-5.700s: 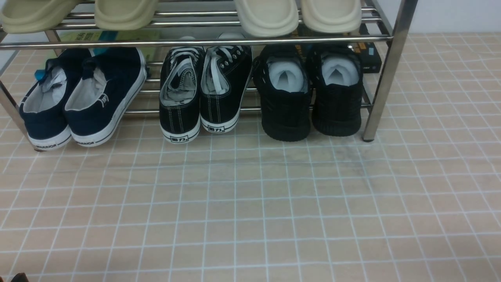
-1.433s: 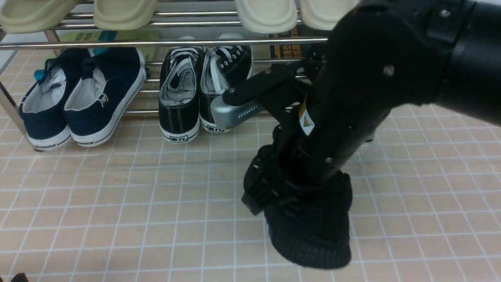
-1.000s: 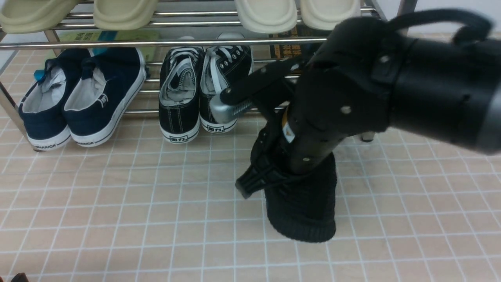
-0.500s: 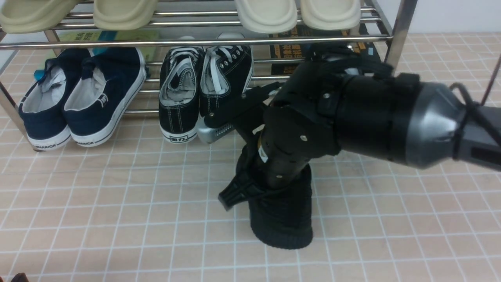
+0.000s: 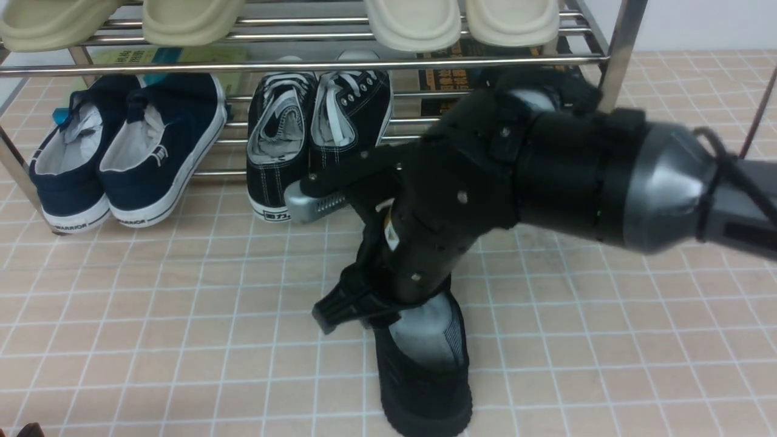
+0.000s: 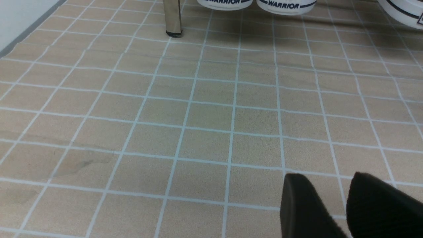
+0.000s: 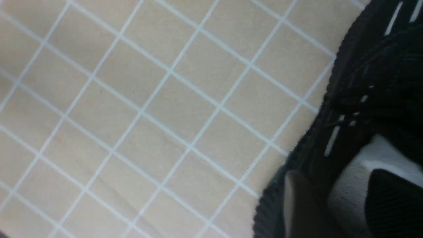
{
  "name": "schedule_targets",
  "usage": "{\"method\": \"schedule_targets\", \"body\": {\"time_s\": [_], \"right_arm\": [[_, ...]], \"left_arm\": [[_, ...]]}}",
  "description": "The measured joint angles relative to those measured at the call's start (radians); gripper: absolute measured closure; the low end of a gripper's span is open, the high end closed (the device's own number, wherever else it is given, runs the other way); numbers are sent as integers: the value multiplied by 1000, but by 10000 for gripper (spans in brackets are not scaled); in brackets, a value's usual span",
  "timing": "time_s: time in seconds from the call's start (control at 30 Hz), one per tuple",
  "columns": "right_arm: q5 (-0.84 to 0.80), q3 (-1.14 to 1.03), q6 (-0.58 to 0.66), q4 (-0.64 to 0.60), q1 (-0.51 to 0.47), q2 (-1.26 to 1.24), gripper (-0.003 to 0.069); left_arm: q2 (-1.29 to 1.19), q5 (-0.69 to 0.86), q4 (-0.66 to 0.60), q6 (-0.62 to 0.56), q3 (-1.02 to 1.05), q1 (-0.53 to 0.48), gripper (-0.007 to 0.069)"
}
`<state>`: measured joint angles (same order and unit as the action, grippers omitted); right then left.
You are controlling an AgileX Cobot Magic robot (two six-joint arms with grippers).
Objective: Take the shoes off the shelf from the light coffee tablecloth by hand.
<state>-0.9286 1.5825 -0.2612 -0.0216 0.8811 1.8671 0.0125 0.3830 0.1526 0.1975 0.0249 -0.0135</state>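
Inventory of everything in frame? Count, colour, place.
shelf: 1, chrome, two tiers, far side of cloth
tablecloth: 1, beige with white grid, under everything
black knit sneakers: 2, black; one out on the cloth, one mostly hidden behind the right arm, lower tier
black canvas sneakers: 2, black, white soles, lower tier middle
navy slip-ons: 2, navy, lower tier left
slippers: 4, cream, upper tier
box: 1, black-orange, behind shelf
left gripper: black, over bare cloth, holds nothing
right gripper: black, jaws apart astride the loose sneaker's collar

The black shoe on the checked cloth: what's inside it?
Pale grey-white stuffing fills the black shoe's opening, with the right claw straddling its rim. Anything deeper toward the toe is covered by the shoe's own top.
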Motion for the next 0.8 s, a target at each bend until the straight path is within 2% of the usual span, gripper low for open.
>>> {"method": "schedule_targets", "body": {"time_s": [0.07,0.1,0.13,0.17,0.27,0.43,0.63,0.67,0.8], "right_arm": [[-49,39,39,0,-25,-12,522],[-57,46,43,1,-32,-15,543],[-86,73,51,5,-67,-29,626],[-97,87,54,7,-93,-39,658],[-111,107,58,11,-166,-56,676],[-91,110,78,22,-278,-49,662],[31,110,99,22,-372,-19,508],[56,110,99,22,-387,-13,441],[119,110,99,50,-412,1,307]], "left_arm": [[0,0,0,0,0,0,384],[0,0,0,0,0,0,384],[0,0,0,0,0,0,384],[0,0,0,0,0,0,384],[0,0,0,0,0,0,384],[0,0,0,0,0,0,384],[0,0,0,0,0,0,384],[0,0,0,0,0,0,384],[0,0,0,0,0,0,384]]}}
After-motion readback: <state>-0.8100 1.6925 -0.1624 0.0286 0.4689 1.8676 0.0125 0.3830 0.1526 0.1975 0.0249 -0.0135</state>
